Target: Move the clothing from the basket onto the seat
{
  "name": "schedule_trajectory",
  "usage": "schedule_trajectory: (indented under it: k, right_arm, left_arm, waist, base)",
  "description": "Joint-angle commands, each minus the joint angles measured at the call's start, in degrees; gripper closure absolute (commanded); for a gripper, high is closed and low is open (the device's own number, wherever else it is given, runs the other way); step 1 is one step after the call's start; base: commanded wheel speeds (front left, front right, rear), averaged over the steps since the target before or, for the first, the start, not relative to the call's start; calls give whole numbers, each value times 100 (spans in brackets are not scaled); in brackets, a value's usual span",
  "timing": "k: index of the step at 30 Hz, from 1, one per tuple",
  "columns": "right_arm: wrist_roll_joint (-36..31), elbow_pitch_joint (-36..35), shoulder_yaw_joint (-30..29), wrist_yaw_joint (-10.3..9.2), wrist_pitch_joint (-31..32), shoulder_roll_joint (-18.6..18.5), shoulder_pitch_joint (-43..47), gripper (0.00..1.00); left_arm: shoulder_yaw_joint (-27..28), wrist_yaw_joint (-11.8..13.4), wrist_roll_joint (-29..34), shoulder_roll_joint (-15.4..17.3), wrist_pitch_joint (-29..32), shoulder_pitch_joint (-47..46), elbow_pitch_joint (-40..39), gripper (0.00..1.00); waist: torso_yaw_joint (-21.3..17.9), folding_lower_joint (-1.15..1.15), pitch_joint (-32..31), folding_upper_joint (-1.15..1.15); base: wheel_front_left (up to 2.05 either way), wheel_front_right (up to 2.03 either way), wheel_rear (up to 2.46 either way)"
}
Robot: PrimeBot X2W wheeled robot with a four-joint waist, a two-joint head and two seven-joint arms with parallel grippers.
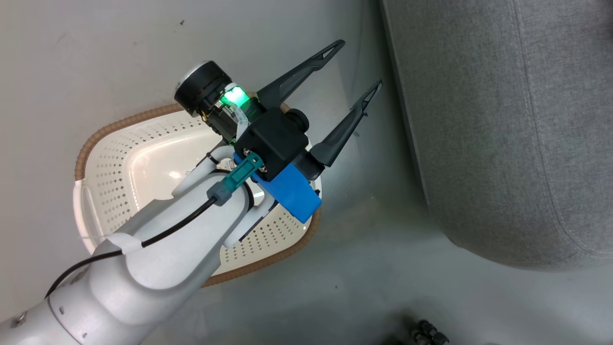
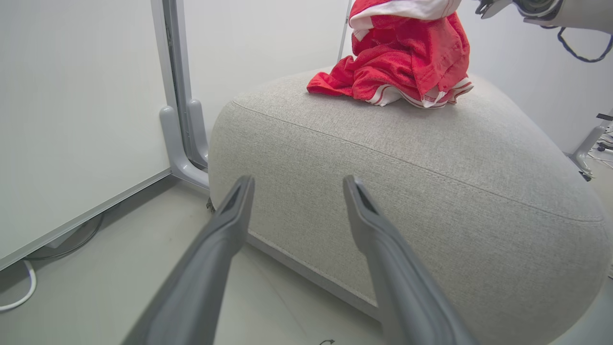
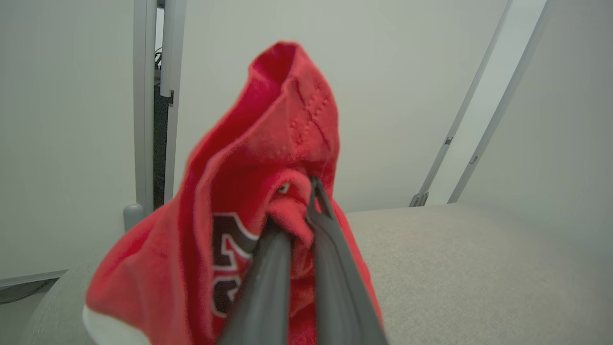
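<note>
My left gripper (image 1: 361,64) hangs open above the far rim of the basket (image 1: 110,158), a cream-white perforated tub with a brown woven rim; my forearm hides much of its inside, and the part that shows holds nothing. In the left wrist view the open left gripper (image 2: 298,181) points at the grey seat (image 2: 383,167), where the red clothing (image 2: 407,62) with white stripes is heaped on top and rises out of frame. My right gripper (image 3: 297,211) is shut on a fold of the red clothing (image 3: 268,158) above the seat (image 3: 455,268).
The seat (image 1: 503,120) fills the right of the head view, a strip of grey floor (image 1: 373,201) apart from the basket. A metal post (image 2: 177,96) and white wall panels stand left of the seat. A white cable (image 2: 19,292) lies on the floor.
</note>
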Motion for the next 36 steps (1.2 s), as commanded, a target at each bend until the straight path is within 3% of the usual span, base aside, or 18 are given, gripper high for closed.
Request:
schedule_trajectory:
  k: [1, 8, 12, 13, 14, 21, 27, 36]
  right_arm:
    - [-43, 157, 6, 2, 0, 60, 45, 100]
    - [-32, 1073, 123, 2, 1, 186, 242, 100]
    - [15, 1257, 113, 2, 1, 207, 221, 99]
    - [30, 1237, 85, 2, 1, 221, 252, 54]
    - [22, 1221, 69, 2, 1, 241, 274, 0]
    - [-106, 694, -102, 2, 1, 424, 1059, 0]
    - [-323, -215, -256, 2, 1, 747, 2032, 0]
    - [-404, -1563, 252, 2, 1, 1194, 2938, 0]
  left_arm:
    - [-7, 18, 34, 25, -3, -102, -33, 0]
    - [-13, 34, 4, 62, 16, -141, -60, 0]
    - [-14, 48, 0, 77, 0, -159, -49, 0]
    - [-12, 48, -6, 78, -19, -149, -39, 0]
    - [-14, 48, -18, 71, -41, -136, -30, 0]
    - [-14, 105, -128, -29, -262, 99, 140, 0]
    - [144, 213, -295, -121, -480, 389, 290, 0]
    - [742, 453, -449, -151, -607, 1000, 364, 0]
  waist:
    - [20, -1, 39, 0]
    - [38, -1, 91, 0]
    - [43, -1, 51, 0]
    - [40, -1, 18, 0]
    - [42, -1, -18, 0]
    - [62, -1, -506, 0]
    - [113, -1, -1028, 0]
    - [376, -1, -1750, 0]
  base:
    - [0, 0, 0]
    - [0, 0, 0]
    - [0, 0, 0]
    - [0, 0, 0]
    - [0, 0, 0]
    - [0, 0, 0]
    - [0, 0, 0]
    - [0, 0, 0]
